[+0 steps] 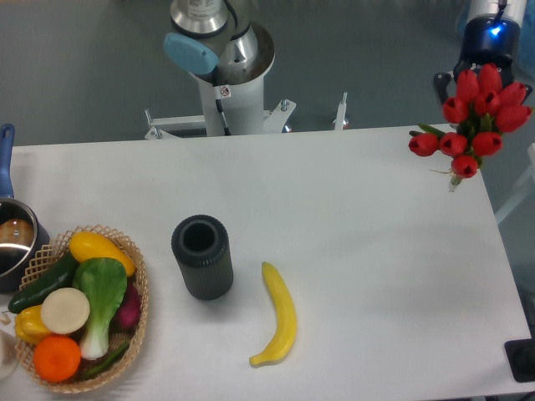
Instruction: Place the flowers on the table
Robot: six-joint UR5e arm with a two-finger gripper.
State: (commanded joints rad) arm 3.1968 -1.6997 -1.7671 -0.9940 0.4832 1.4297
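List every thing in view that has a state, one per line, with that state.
flowers: held up at the table's far right corner, buds facing the camera, not yet laid down.
gripper: mostly hidden behind the flowers; jaws not visible.
dark cylinder: upright, open top.
banana: lying flat on the table.
basket: full of vegetables and fruit.
pot: at the left edge, uncovered.

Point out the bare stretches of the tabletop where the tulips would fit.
Widest bare stretch of the white table: right half, between the yellow banana and the right edge, under the held red tulip bunch. Also bare along the far edge behind the dark ribbed cylinder. Crowded: left end, around the woven vegetable basket.
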